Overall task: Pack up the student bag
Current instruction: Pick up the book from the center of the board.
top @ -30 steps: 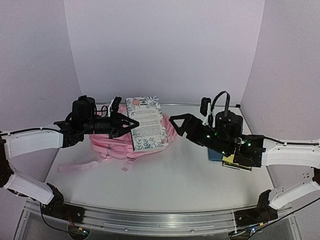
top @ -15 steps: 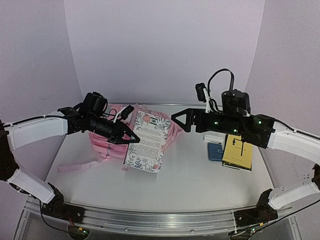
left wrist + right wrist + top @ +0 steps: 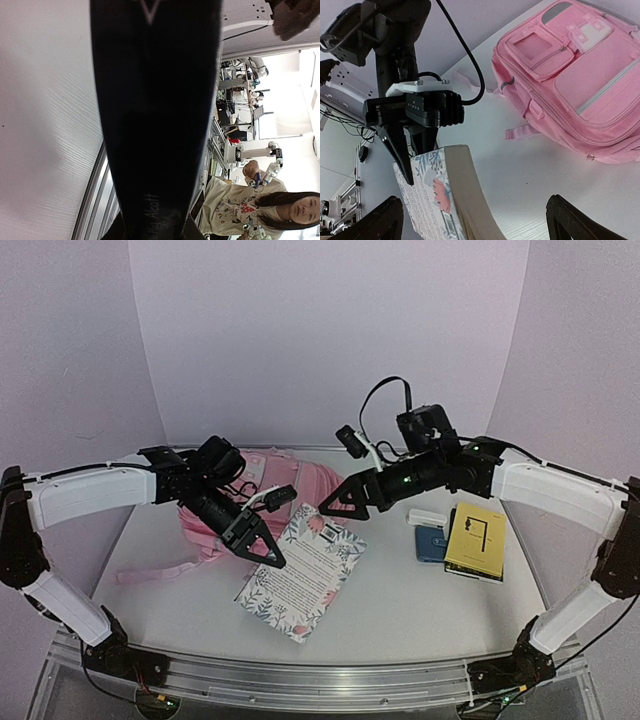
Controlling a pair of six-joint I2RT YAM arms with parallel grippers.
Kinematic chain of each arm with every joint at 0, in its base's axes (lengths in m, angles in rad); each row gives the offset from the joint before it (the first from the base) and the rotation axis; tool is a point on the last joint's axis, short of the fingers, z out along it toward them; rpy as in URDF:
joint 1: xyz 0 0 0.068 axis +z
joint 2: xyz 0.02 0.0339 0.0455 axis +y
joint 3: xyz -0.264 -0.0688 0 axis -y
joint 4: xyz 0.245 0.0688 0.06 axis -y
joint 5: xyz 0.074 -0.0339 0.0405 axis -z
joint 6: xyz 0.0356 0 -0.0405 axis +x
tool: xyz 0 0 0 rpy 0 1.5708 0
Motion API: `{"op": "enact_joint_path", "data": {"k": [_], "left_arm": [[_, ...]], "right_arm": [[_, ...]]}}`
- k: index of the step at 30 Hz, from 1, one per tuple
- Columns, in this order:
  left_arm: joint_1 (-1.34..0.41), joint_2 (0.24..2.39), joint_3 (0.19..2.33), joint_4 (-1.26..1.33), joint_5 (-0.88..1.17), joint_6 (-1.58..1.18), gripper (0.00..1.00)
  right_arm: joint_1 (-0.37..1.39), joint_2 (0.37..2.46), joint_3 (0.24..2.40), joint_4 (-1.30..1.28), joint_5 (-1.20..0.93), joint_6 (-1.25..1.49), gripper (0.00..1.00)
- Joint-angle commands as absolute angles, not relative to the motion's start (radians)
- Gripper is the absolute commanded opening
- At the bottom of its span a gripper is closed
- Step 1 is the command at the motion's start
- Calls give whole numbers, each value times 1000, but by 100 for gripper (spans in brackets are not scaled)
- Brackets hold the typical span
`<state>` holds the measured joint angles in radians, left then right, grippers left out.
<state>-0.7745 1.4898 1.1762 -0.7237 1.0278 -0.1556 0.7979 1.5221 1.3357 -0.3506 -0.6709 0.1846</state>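
Note:
The pink student bag (image 3: 300, 485) lies flat at the back left of the table, pockets up; it also shows in the right wrist view (image 3: 580, 75). My left gripper (image 3: 258, 532) is shut on the edge of a floral-covered book (image 3: 302, 580) and holds it tilted in front of the bag. In the left wrist view the book's dark spine (image 3: 155, 100) fills the middle, gripped by my left gripper (image 3: 152, 227). My right gripper (image 3: 335, 502) is wide open at the book's far edge. In the right wrist view the book (image 3: 442, 200) stands between its spread jaws (image 3: 475, 225), untouched.
A yellow book (image 3: 475, 540) lies at the right of the table, with a blue item (image 3: 430, 543) and a small white item (image 3: 425, 517) beside it. The bag's loose straps (image 3: 160, 570) trail to the left. Curved walls close the back and sides.
My left gripper has carried the floral book from over the bag down and forward, in front of it. My right arm has swung in from the right to the book's far edge.

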Motion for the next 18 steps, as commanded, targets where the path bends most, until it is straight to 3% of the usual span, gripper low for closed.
{"op": "enact_joint_path", "data": {"k": [1, 8, 15, 18], "left_arm": [[-797, 1487, 1269, -750, 1152, -87, 2], [-807, 1507, 1305, -802, 1183, -50, 2], [-807, 1537, 1338, -843, 1180, -8, 2], [-807, 1545, 1348, -837, 1173, -5, 2]], "right_arm": [[801, 1573, 1389, -437, -815, 113, 98], [802, 1635, 1386, -454, -976, 90, 93], [808, 1651, 1379, -453, -1144, 68, 58], [809, 1640, 1374, -451, -1176, 59, 36]]}}
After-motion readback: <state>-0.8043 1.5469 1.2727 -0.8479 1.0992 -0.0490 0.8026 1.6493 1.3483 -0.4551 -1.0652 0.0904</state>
